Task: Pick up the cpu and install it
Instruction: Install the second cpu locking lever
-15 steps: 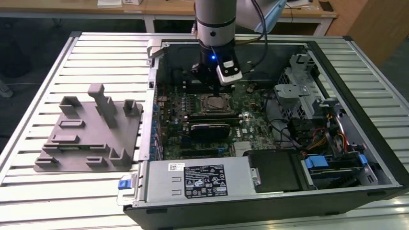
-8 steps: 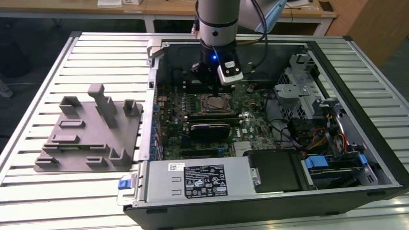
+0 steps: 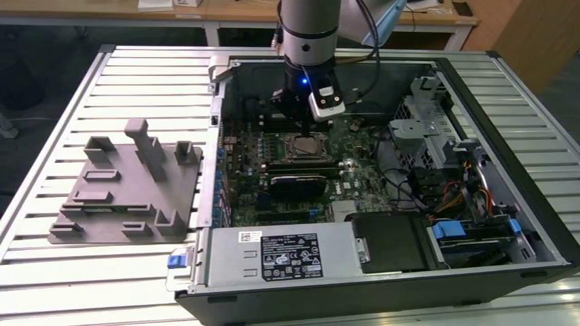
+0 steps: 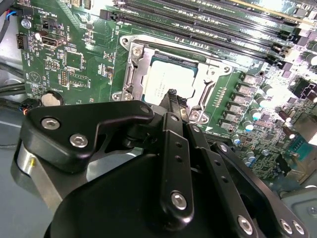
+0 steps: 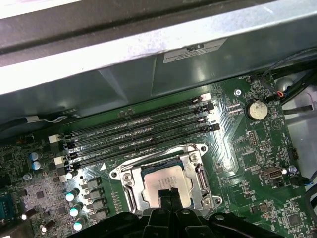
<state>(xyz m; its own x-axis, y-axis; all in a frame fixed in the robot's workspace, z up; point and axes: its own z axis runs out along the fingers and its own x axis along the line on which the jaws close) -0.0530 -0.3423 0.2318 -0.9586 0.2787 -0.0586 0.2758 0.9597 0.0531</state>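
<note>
The cpu (image 4: 161, 79), a silver-topped square chip, lies flat inside the metal socket frame (image 4: 130, 74) on the green motherboard. It also shows in the first wrist view as the cpu (image 5: 159, 179) and in the exterior view as the cpu (image 3: 303, 145). My gripper (image 4: 172, 95) hangs just above the chip's edge, fingers shut together with nothing between them. The black fingertips (image 5: 166, 194) cover part of the chip. In the exterior view my gripper (image 3: 292, 121) reaches down into the open computer case (image 3: 471, 163), over the socket.
A grey plastic tray (image 3: 127, 197) with upright posts sits on the slatted table at the exterior view's left. Memory slots (image 5: 138, 131) run beside the socket. A power supply (image 3: 281, 255), drive cage (image 3: 430, 129) and cables (image 3: 453, 197) crowd the case.
</note>
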